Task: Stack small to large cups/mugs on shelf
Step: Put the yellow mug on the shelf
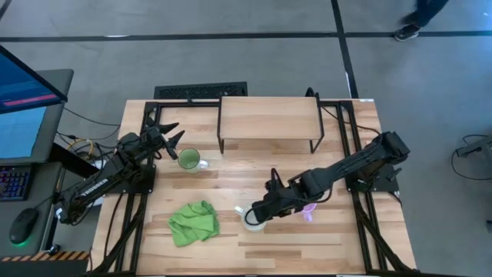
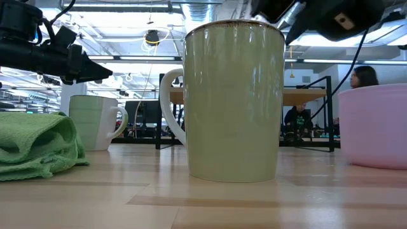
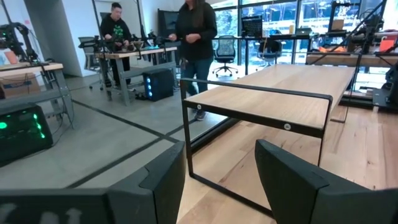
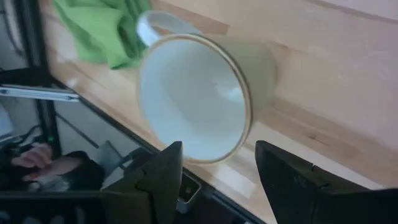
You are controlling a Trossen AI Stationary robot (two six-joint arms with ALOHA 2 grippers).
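Nearest our low camera stands the cream mug (image 2: 234,102) on the surface, our right hand (image 1: 260,213) open-fingered above it, lilac mug (image 1: 308,209) beside, green mug (image 1: 189,160) by our open left hand (image 1: 171,141); shelf (image 1: 269,115) bare, stacking all remaining.

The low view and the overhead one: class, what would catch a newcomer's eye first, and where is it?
The cream mug fills the low view, standing upright near the table's front edge with the right gripper open just above it. Beside it sits the lilac mug, and a crumpled green cloth lies to the other side. Farther back, the left gripper hangs open by the green mug, in front of the bare shelf.
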